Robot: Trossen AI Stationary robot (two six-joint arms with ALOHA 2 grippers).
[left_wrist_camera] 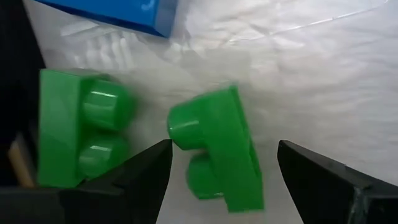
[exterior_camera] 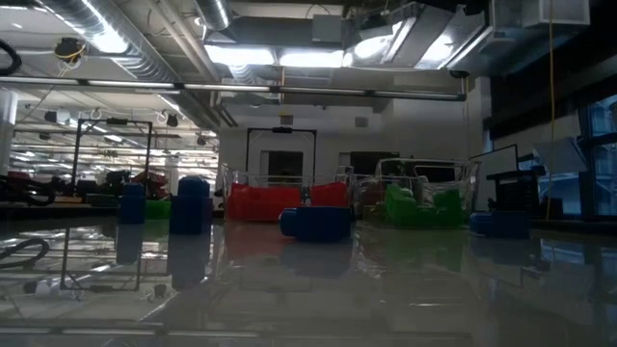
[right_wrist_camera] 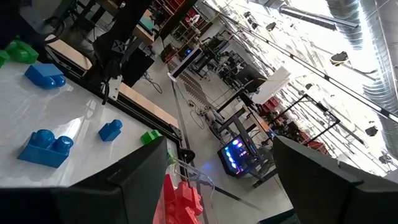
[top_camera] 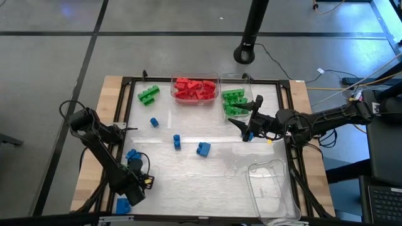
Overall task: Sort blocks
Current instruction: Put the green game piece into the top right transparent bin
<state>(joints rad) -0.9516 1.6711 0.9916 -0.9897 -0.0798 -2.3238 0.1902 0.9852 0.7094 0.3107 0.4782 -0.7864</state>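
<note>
Left gripper (left_wrist_camera: 221,180), jaws spread and empty, straddles a tilted green block (left_wrist_camera: 217,152), whose neighbour (left_wrist_camera: 78,134) sits close enough to get bumped; right gripper (top_camera: 248,125) hangs open.

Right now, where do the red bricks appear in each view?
High view: red bricks in a bin at the table's far edge, near the centre.
Low view: red bricks far back, left of centre.
Left wrist view: not in it.
Right wrist view: red bricks close to the camera, cut by the picture's edge.
Landmark: the big blue brick lies in front of them in the high and low views.
</note>
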